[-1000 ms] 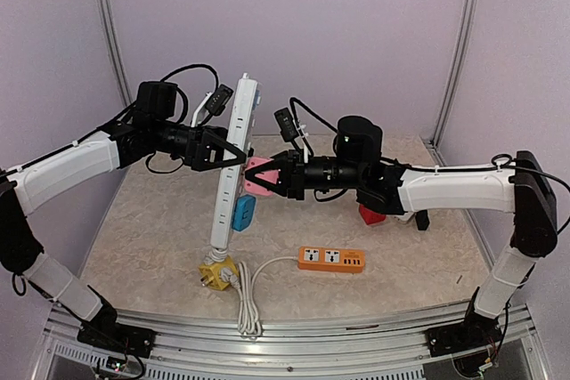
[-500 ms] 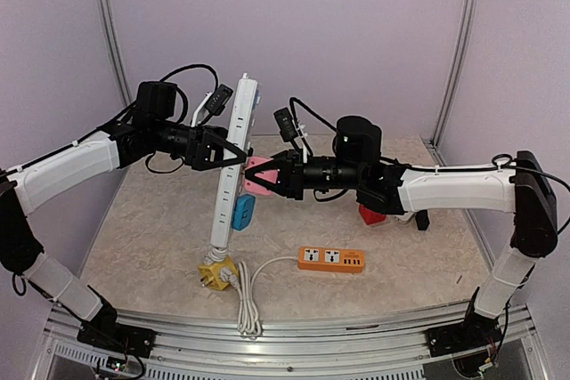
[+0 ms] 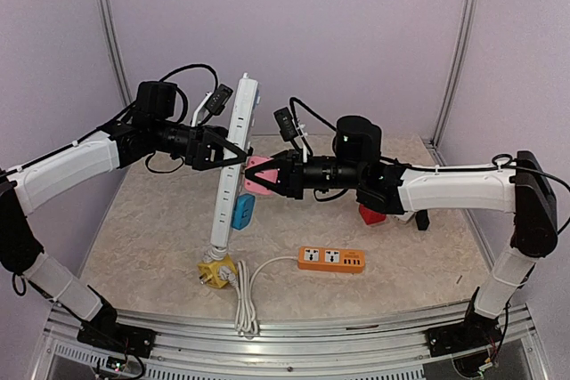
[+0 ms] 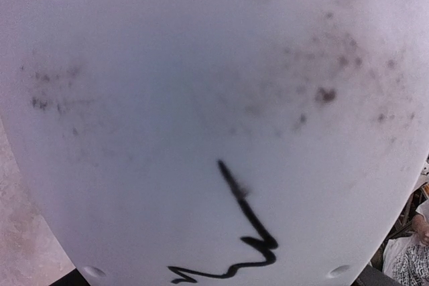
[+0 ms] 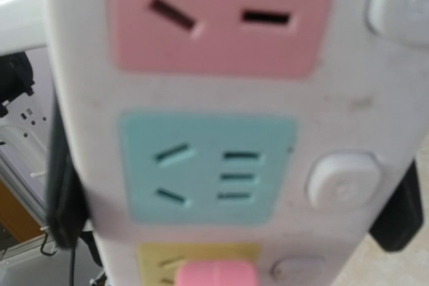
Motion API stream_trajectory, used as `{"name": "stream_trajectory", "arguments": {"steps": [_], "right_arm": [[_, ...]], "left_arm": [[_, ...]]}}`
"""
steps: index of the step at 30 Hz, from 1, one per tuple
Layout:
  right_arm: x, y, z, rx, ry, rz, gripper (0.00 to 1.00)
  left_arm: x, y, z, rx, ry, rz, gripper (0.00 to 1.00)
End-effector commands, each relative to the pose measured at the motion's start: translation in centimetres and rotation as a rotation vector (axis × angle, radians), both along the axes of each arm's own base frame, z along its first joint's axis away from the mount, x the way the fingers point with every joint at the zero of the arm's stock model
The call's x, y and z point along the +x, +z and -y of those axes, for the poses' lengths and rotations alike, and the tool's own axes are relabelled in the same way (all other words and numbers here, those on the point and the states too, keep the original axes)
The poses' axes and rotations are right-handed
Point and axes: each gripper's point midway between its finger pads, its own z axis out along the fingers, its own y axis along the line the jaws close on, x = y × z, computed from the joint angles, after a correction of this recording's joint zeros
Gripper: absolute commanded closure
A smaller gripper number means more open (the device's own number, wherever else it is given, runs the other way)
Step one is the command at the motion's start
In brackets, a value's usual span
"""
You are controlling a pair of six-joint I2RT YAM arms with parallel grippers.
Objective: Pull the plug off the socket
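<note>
The socket is a long white power strip [image 3: 244, 106] held up off the table, tilted, with its lower end near the table. My left gripper [image 3: 238, 156] is shut on its middle. The strip's scribbled white back [image 4: 201, 98] fills the left wrist view. In the right wrist view the left gripper's black fingers [image 5: 63, 192] clasp both edges of the strip [image 5: 348, 98]. A pink plug [image 3: 256, 169] sits against the strip's face, over the yellow outlet [image 5: 154, 259]. My right gripper [image 3: 266, 181] is shut on this plug [image 5: 214, 274]; its own fingertips are hidden in the right wrist view.
A blue plug [image 3: 242, 213] sits lower on the strip and a yellow adapter [image 3: 216, 273] at its bottom end, with a bundled white cable [image 3: 245, 300]. An orange power strip [image 3: 331, 260] lies front centre. A red object [image 3: 371, 214] lies under the right arm.
</note>
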Motion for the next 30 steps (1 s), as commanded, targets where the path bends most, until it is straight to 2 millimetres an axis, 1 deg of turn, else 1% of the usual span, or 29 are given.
{"name": "stream_trajectory", "arguments": {"steps": [1, 10, 15, 26, 30], "right_arm": [[-1.8, 0.7, 0.0, 0.029, 0.086, -0.008, 1.00], [-3.3, 1.9, 0.3, 0.081, 0.164, -0.011, 1.00], [-3.4, 1.8, 0.4, 0.079, 0.166, -0.012, 1.00], [-3.8, 2.5, 0.7, 0.102, 0.182, -0.004, 1.00], [-3.8, 2.5, 0.8, 0.099, 0.177, -0.003, 1.00]], "left_arm": [[-0.3, 2.7, -0.3, -0.056, -0.021, 0.076, 0.99], [-0.3, 2.5, -0.3, -0.051, -0.015, 0.077, 0.99], [-0.1, 2.5, -0.2, -0.051, -0.011, 0.080, 0.99], [0.4, 2.1, -0.4, -0.041, 0.009, 0.074, 0.99], [0.8, 2.0, -0.5, -0.036, 0.026, 0.073, 0.99]]}}
